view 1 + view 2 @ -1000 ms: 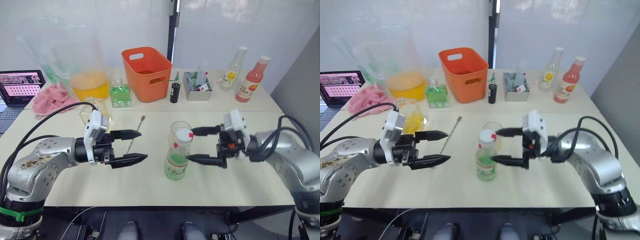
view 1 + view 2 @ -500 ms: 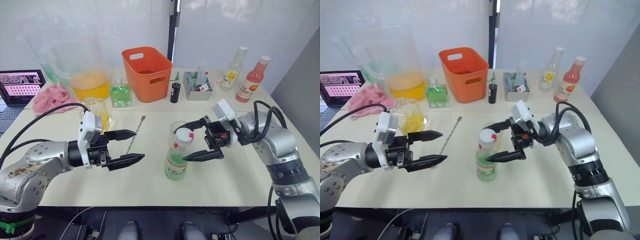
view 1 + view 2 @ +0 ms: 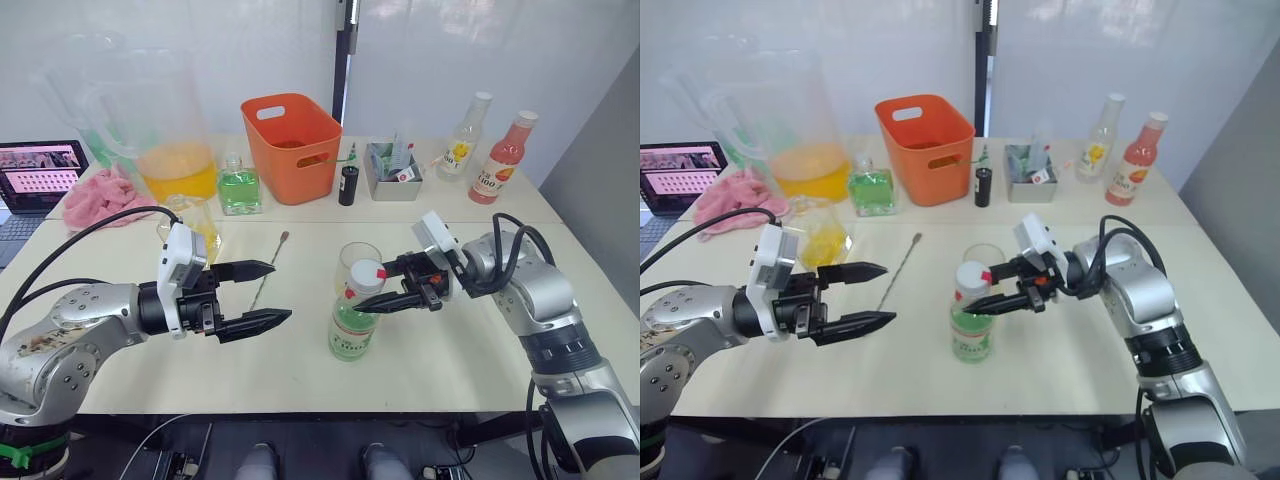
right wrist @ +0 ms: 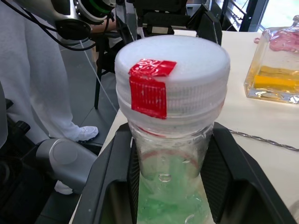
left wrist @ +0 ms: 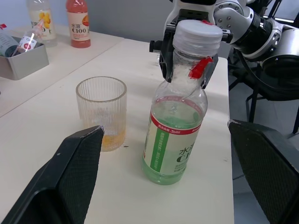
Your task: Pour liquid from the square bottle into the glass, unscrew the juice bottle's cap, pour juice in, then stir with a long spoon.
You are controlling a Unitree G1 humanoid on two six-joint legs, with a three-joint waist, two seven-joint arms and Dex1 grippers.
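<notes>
The juice bottle (image 3: 352, 325) stands upright near the table's middle, its white cap (image 3: 367, 272) with a red spot screwed on. My right gripper (image 3: 370, 287) is shut on the bottle's neck just under the cap, its fingers (image 4: 117, 163) pressing on both sides. Right behind the bottle stands the glass (image 5: 101, 114), a little yellow liquid in its bottom. My left gripper (image 3: 280, 291) hovers open to the left of the bottle, holding nothing. The long spoon (image 3: 280, 247) lies on the table behind its fingers. The square bottle (image 3: 825, 240) with yellow liquid sits behind my left wrist.
At the back stand an orange basket (image 3: 293, 145), a big pitcher (image 3: 170, 130) of orange liquid, a green square bottle (image 3: 240, 188), a grey tray (image 3: 393, 165), a yellow-label bottle (image 3: 465, 140) and a pink-red bottle (image 3: 505, 160). A pink cloth (image 3: 100, 197) and laptop (image 3: 40, 175) lie far left.
My right gripper's wide-open fingers have closed in around the juice bottle's neck under the cap. The left arm has hardly moved since half a second ago.
</notes>
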